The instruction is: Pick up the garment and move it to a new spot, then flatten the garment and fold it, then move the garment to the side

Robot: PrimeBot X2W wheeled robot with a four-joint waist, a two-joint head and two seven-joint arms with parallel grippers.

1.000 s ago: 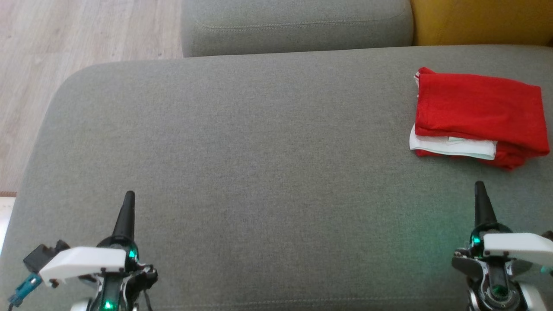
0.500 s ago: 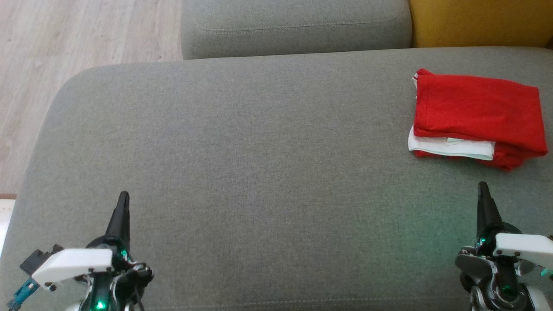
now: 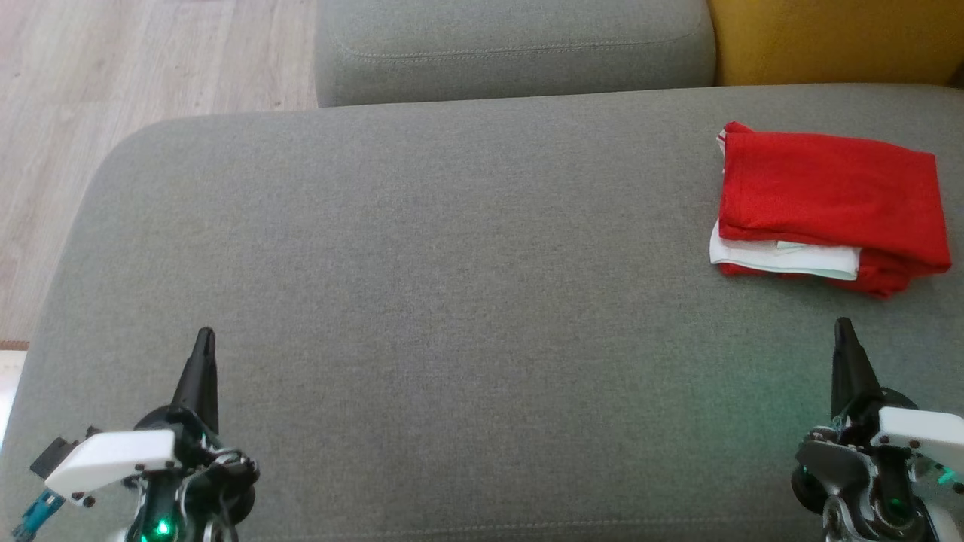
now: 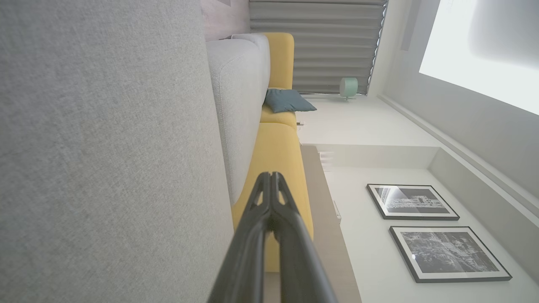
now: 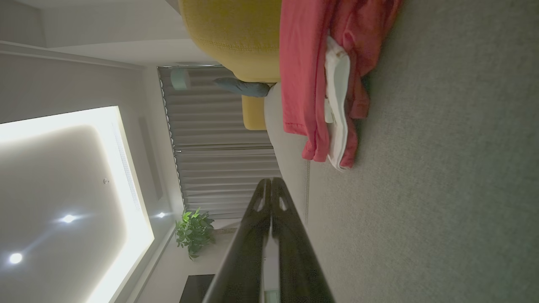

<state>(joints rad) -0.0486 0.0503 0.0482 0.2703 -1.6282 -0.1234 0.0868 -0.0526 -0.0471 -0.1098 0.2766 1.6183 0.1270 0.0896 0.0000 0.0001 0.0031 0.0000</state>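
Observation:
The garment (image 3: 828, 207) is red with a white layer showing at its near edge. It lies folded into a rectangle at the far right of the grey sofa seat (image 3: 452, 248). In the right wrist view the garment (image 5: 311, 71) sits just ahead of the fingers. My right gripper (image 3: 843, 325) is shut and empty, a short way in front of the garment's near edge; its closed tips (image 5: 271, 181) meet. My left gripper (image 3: 204, 335) is shut and empty at the lower left, far from the garment, its tips (image 4: 271, 174) pressed together.
A grey back cushion (image 3: 512, 45) runs along the far edge of the seat, with a yellow cushion (image 3: 836, 38) to its right. Wooden floor (image 3: 113, 68) lies beyond the seat's left edge. The seat's rounded left corner (image 3: 128, 150) drops off there.
The camera has shifted slightly, so the scene sits a little lower and to the left. My left gripper has drifted slightly left. The garment has not moved.

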